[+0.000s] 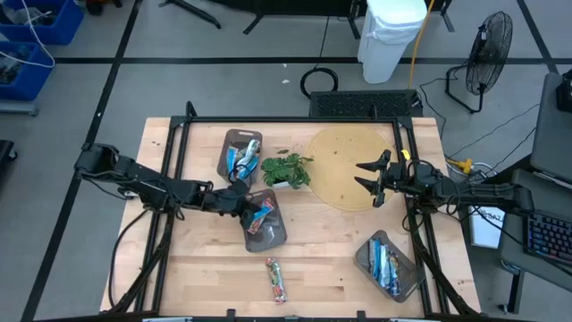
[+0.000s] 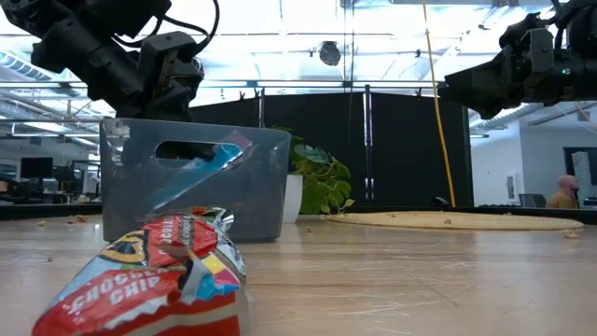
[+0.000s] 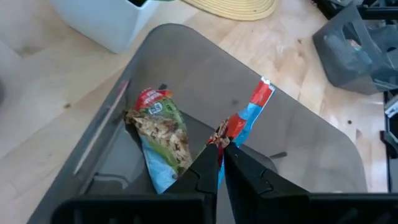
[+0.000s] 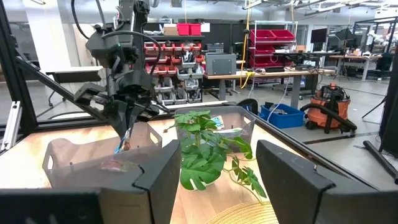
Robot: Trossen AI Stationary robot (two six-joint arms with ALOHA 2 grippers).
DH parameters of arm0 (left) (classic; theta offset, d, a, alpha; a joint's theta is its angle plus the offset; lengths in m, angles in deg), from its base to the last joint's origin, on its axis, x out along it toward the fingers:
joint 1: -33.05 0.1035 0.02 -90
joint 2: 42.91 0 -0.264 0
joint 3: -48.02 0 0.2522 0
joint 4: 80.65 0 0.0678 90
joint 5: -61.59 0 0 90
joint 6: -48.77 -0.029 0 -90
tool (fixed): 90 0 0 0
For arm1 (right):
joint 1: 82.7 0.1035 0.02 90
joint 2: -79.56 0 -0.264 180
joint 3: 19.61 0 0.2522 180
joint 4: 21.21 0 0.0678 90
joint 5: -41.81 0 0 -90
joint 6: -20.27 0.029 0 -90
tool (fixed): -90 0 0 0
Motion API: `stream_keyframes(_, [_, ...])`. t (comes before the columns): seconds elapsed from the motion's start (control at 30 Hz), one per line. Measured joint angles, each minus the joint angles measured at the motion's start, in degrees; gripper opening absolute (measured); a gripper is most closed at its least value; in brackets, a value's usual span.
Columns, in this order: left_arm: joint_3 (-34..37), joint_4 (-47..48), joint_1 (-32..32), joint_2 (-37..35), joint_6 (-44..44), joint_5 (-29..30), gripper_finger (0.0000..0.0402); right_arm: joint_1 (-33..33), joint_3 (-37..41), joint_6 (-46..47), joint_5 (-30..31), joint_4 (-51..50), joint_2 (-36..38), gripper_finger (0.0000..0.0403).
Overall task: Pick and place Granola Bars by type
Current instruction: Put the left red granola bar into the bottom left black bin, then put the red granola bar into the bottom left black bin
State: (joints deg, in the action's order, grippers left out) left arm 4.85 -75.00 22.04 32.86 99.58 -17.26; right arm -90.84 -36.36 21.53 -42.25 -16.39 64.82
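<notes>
Granola Bars: red-blue bar (image 3: 249,115) pinched by left pincer (image 3: 221,151) over the middle tray (image 1: 279,234) | green-wrapped bar (image 3: 158,134) lies inside | red bar (image 1: 276,279) on bench (image 1: 206,268) near edge | right pincer (image 1: 368,177) wide, above round mat (image 1: 344,165).

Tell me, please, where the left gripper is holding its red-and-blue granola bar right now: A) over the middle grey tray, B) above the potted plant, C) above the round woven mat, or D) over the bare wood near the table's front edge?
A: the left gripper pinches the red-and-blue bar by one end over the middle grey tray, where another bar already lies.
</notes>
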Motion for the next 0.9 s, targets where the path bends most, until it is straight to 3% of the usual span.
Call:
stream_keyframes(0.27, [0.0,-1.9,0.0,0.0,-5.6,-1.3,0.0052,0.0,0.0,0.0,0.0,0.0,0.0,0.0201])
stream_keyframes(0.6, [-0.1,-3.4,-1.3,-1.3,-14.5,-0.4,0.0121,0.0,0.0,0.0,0.0,0.0,0.0,0.0201])
stream_keyframes(0.77, [-0.9,-6.5,-5.7,-1.3,-22.8,-0.7,0.0139,0.0,0.0,0.0,0.0,0.0,0.0,0.0201])
stream_keyframes(0.9, [-5.9,-1.8,-10.4,-1.3,-29.6,-0.6,0.0140,0.0,0.0,0.0,0.0,0.0,0.0,0.0201])
